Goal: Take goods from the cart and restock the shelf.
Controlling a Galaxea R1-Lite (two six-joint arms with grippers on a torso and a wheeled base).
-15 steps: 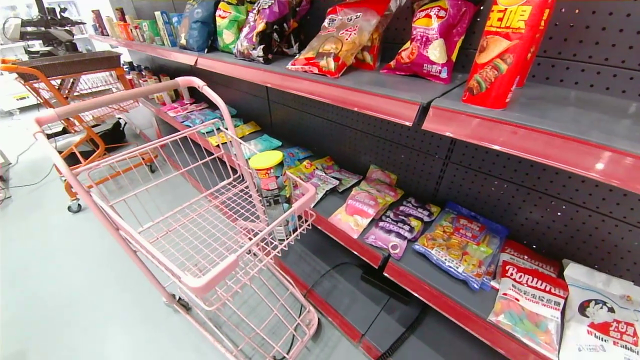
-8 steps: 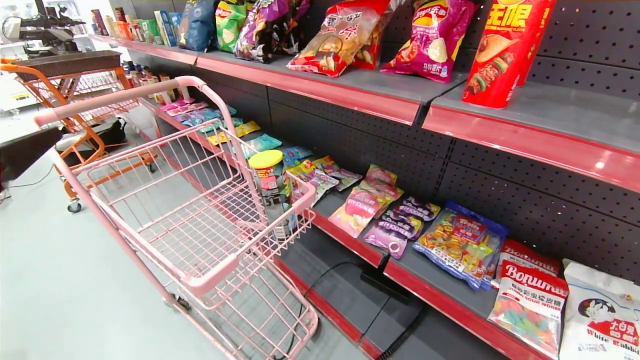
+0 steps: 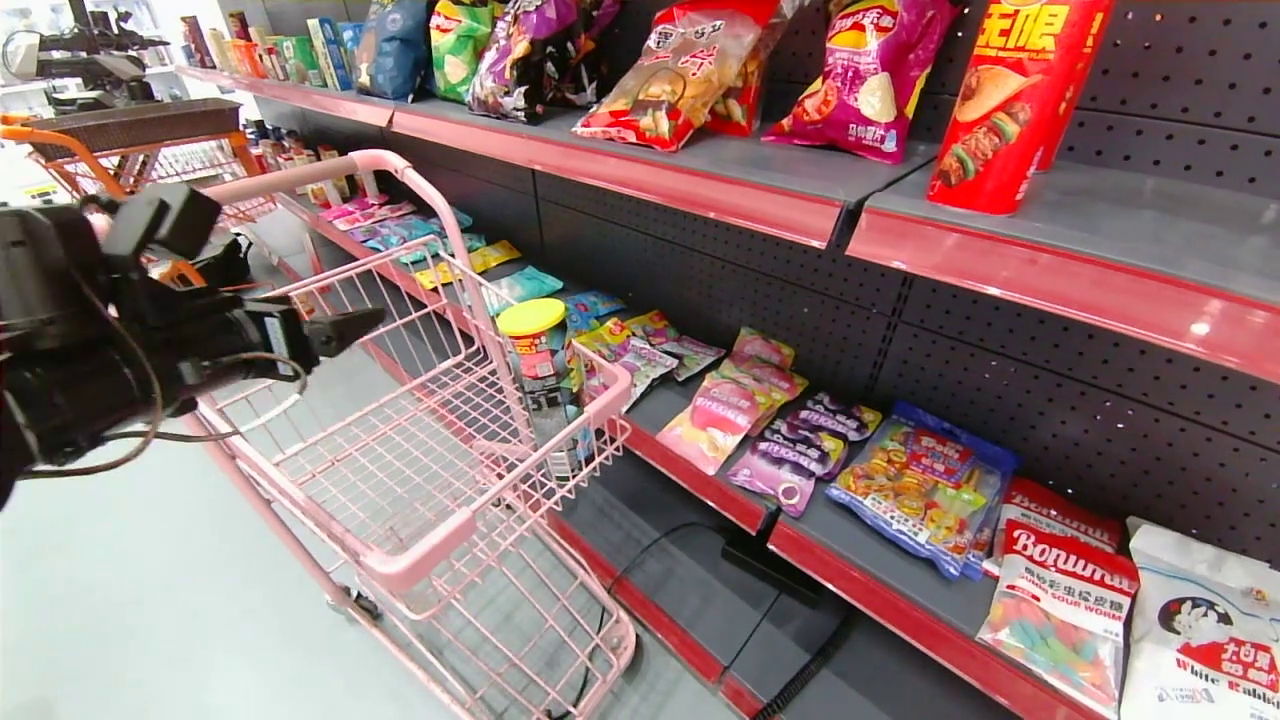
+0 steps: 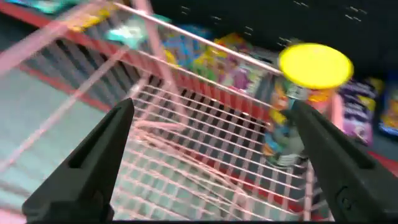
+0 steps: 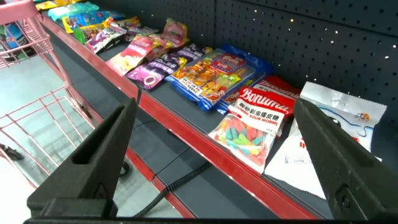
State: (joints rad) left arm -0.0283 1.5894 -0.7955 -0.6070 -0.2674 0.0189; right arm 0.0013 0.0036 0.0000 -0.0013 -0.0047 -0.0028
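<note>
Left hand [image 3: 340, 328] has swung in from the robot's left over the last second: it was out of the head view, then only a dark edge showed at the side, and now the whole forearm reaches across the handle end of the pink cart [image 3: 430, 555], fingertip pointing along the basket. Its fingers [image 4: 115, 134] are spread wide with nothing between them. In the left wrist view the can [image 4: 289, 124] with the yellow lid stands ahead of the open jaws and off to one side, still some way from them. That can [image 3: 540, 385] is the only item in the cart. It stands upright in the far corner of the basket against the wire wall, on the side nearest the shelf [image 3: 900, 590], and it has not shifted. Right hand [image 5: 214, 109] is held out in front of the lower shelf's rows of candy bags [image 5: 245, 134], equally wide open and holding nothing. The arm's arrival reads as the start of the pick. The hand likely needs to travel farther into the basket and line up on the can's body below the lid before closing. The tall wire sides and the pink rim leave little room, so a clipped rim or a tipped can looks like the main risk.
</note>
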